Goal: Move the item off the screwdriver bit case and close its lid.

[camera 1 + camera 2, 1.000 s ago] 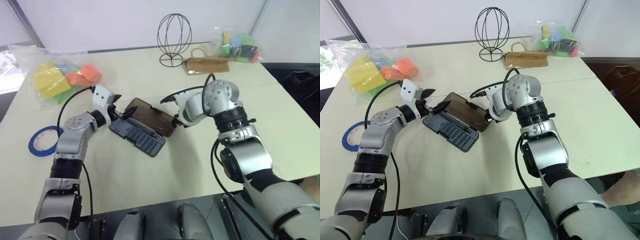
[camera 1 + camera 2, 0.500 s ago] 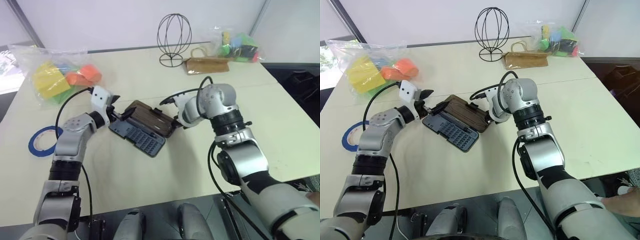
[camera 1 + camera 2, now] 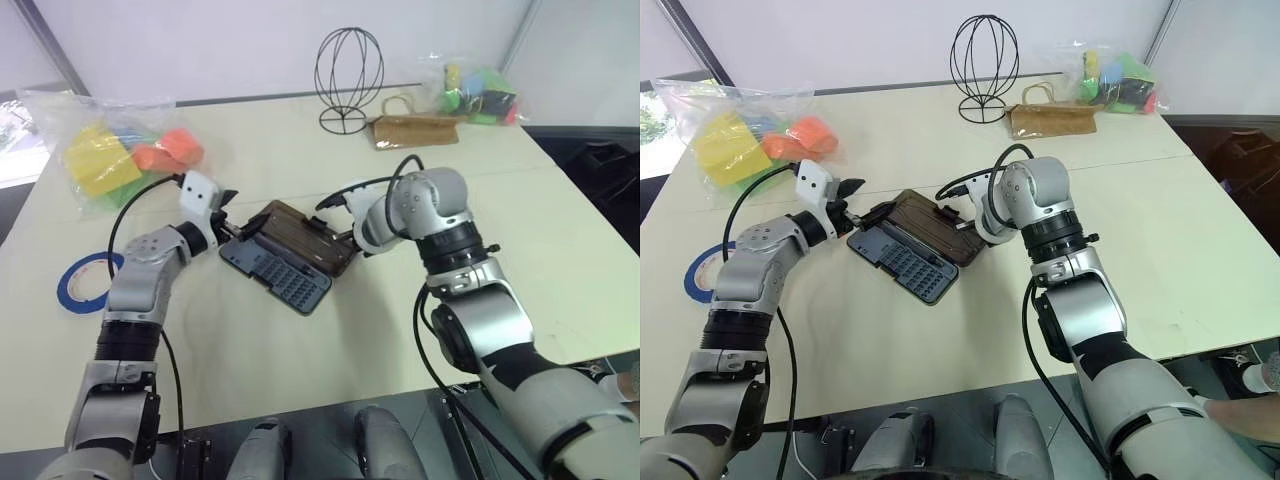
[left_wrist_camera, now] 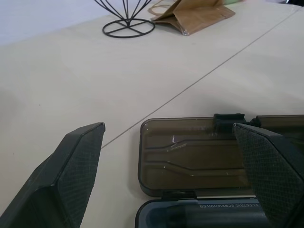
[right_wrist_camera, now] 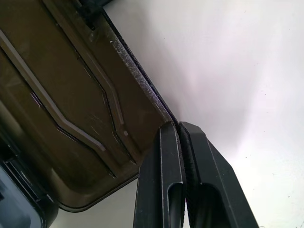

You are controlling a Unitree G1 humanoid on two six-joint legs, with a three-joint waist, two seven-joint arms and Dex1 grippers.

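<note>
A matt, smooth cream desk (image 3: 300, 360) is seen. The translucent smoky-brown plastic lid (image 5: 61, 95) is glossy, with fine scratches and moulded ridges. The dark grey plastic case base (image 3: 277, 275) looks matt. Textured matt black pads (image 4: 78, 164) are carried by the left fingers. Crinkled clear plastic bags (image 3: 100, 150), thin black wire (image 3: 350, 70) and a brown paper pouch (image 3: 415, 130) are shown.

cream table (image 3: 300, 340), white wall (image 3: 200, 40)

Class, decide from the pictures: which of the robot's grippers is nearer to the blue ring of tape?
Left. The left gripper sits at the open case's near-left end, a short stretch of table from the blue tape ring. The right gripper is at the lid's right-hand end, to the right of the case.
</note>
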